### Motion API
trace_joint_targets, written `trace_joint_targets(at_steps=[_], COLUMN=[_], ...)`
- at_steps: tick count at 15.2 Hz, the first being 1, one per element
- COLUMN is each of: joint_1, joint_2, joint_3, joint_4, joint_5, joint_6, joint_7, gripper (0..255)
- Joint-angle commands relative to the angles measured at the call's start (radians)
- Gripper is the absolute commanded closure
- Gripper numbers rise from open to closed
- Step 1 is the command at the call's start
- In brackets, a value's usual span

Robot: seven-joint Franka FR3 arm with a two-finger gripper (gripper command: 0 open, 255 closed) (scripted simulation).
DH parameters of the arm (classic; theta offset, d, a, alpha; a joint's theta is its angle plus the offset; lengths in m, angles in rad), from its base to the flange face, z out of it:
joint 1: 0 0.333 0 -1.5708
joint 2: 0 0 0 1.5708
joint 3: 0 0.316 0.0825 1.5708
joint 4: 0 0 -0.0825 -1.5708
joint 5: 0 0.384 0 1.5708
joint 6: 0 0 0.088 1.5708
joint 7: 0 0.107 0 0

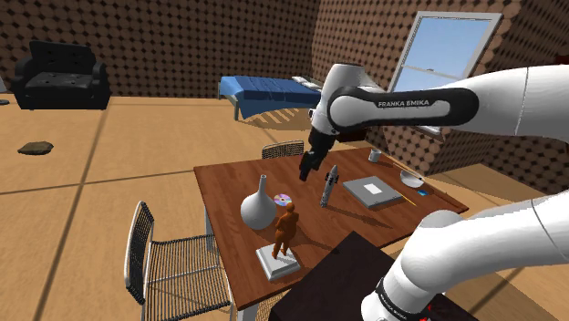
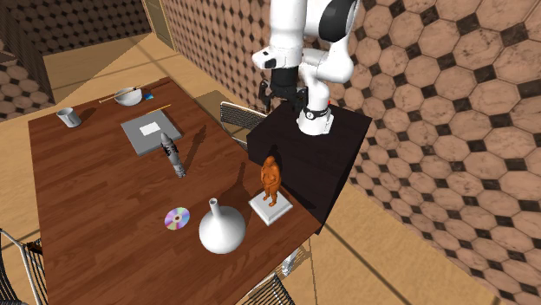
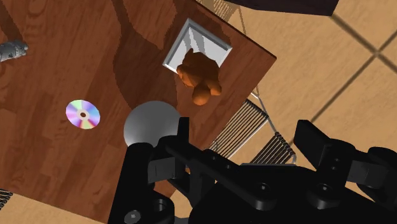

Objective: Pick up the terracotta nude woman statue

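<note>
The orange-brown statue (image 1: pixel 285 228) of a standing woman is upright on a pale square base (image 1: pixel 278 262) near the wooden table's (image 1: pixel 237 182) front edge, close to the stand. It also appears as the statue (image 2: pixel 271 179) and, seen from above, the statue (image 3: pixel 199 75). My black gripper (image 1: pixel 308 168) hangs well above the table, farther back than the statue. The gripper (image 3: pixel 247 137) is open, its fingers (image 3: pixel 182 137) wide apart with nothing held. The hand shows as the gripper (image 2: pixel 270 91) high over the stand's edge.
A grey round vase (image 1: pixel 258 208) stands right beside the statue, with a shiny disc (image 1: pixel 282 198) behind it. A small grey rocket (image 1: pixel 330 185), a flat grey slab (image 1: pixel 371 191), a mug (image 1: pixel 375 156) and a bowl (image 1: pixel 412 180) lie farther off. A wire chair (image 1: pixel 169 260) is at the table's side.
</note>
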Motion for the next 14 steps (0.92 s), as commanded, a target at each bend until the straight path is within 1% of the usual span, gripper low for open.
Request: trace_joint_targets(at_steps=[1, 6, 10, 14], joint_1=[-0.002, -0.013, -0.027, -0.032], joint_2=[0.056, 0.212, 0.36, 0.418], joint_3=[0.006, 0.019, 0.03, 0.033], joint_4=[-0.033, -0.072, -0.077, -0.09], joint_5=[-0.007, -0.034, -0.069, -0.081], joint_6=[0.087, 0.271, 0.415, 0.484], joint_7=[-0.005, -0.011, -0.004, 0.003], gripper=[0, 0, 0, 0])
